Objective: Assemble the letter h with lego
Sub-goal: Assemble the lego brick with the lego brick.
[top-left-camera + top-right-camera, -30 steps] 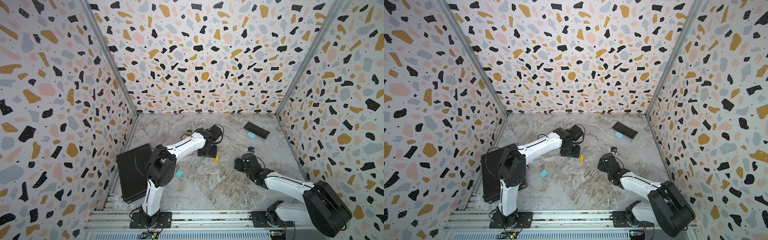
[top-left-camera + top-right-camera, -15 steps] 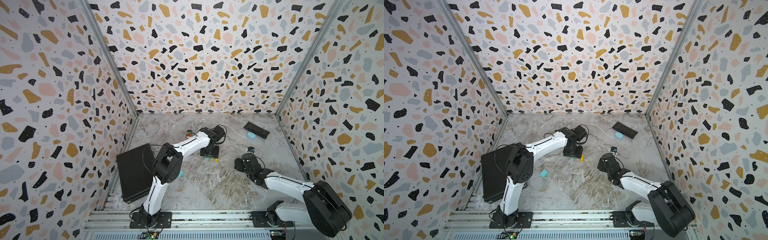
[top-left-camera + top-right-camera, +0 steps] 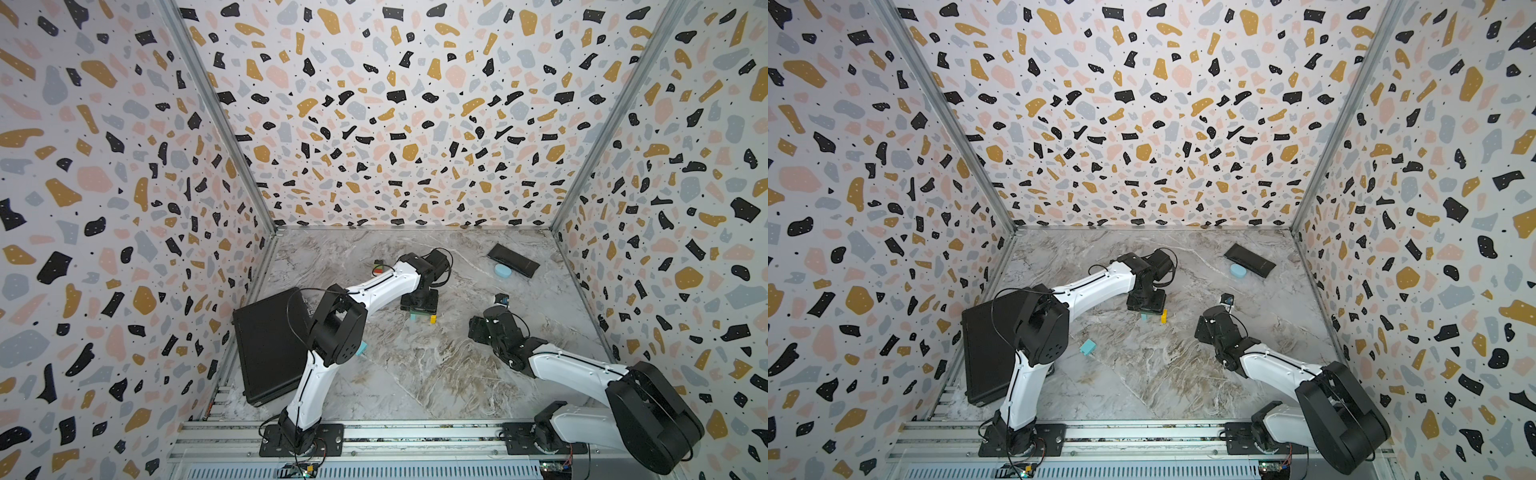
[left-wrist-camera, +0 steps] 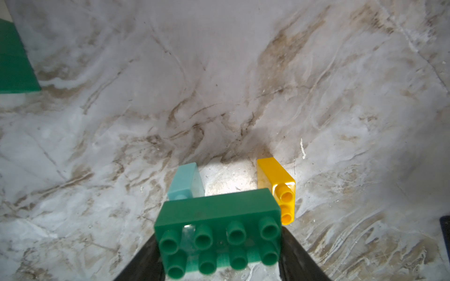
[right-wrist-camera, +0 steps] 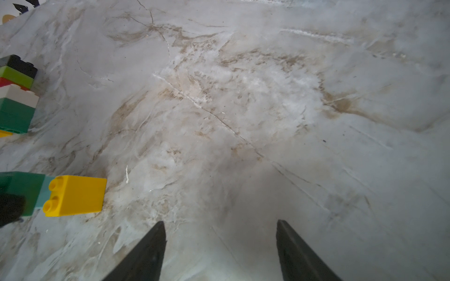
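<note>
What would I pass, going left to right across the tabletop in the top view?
large black case → lone light blue brick → second light blue brick → yellow brick → pale-blue oval thing

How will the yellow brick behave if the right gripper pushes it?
The yellow brick lies on its side, studs sideways: likely slides rather than rolls. Hard glossy plastic on the smooth table: probably light, rigid, skids easily. Close to the dark green brick, it may jam against it.

The long brick (image 4: 219,214) is just beside two small bricks (image 4: 275,175) (brick stack (image 5: 17,107) well apart).
</note>
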### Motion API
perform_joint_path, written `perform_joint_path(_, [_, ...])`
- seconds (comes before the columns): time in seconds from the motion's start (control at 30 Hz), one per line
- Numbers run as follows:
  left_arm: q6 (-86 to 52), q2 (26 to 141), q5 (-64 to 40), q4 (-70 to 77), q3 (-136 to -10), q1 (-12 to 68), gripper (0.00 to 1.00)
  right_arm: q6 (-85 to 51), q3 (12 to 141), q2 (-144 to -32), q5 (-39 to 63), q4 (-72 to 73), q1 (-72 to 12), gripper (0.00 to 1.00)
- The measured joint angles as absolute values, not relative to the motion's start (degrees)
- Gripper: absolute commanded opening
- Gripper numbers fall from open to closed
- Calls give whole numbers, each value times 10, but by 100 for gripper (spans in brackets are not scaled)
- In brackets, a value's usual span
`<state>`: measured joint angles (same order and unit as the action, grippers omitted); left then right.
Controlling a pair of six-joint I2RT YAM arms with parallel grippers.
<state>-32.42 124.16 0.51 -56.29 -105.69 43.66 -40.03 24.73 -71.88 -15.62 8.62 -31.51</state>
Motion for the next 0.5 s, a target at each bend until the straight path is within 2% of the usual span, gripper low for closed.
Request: perform_joint_path(0.5, [-326, 1248, 5, -552, -1060, 435, 0, -400, 247, -719, -149, 86, -315, 73])
